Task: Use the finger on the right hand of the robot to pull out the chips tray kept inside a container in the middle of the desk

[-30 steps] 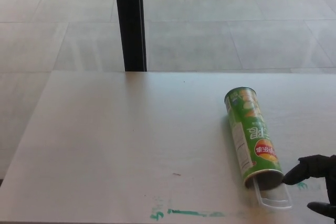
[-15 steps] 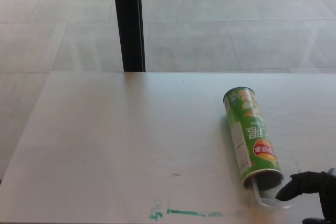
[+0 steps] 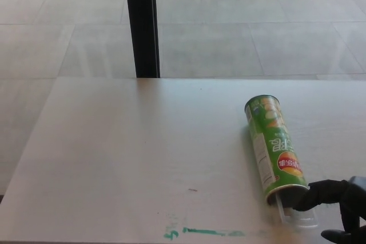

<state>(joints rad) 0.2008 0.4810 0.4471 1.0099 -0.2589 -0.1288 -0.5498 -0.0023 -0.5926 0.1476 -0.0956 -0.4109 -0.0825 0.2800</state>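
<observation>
My right hand (image 3: 337, 201) holds nothing, fingers spread, one fingertip (image 3: 299, 204) at the clear tray (image 3: 297, 216) jutting from the green can (image 3: 274, 150). I should hook the tray's lip and draw straight toward me along the surface (image 3: 143, 158), keeping the can from rolling.

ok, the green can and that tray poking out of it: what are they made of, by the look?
Green can: likely cardboard tube with a printed, slightly glossy wrap; soft sheen along its side. Tray: clear thin plastic; the desk shows through it, only its edges catch light.
</observation>
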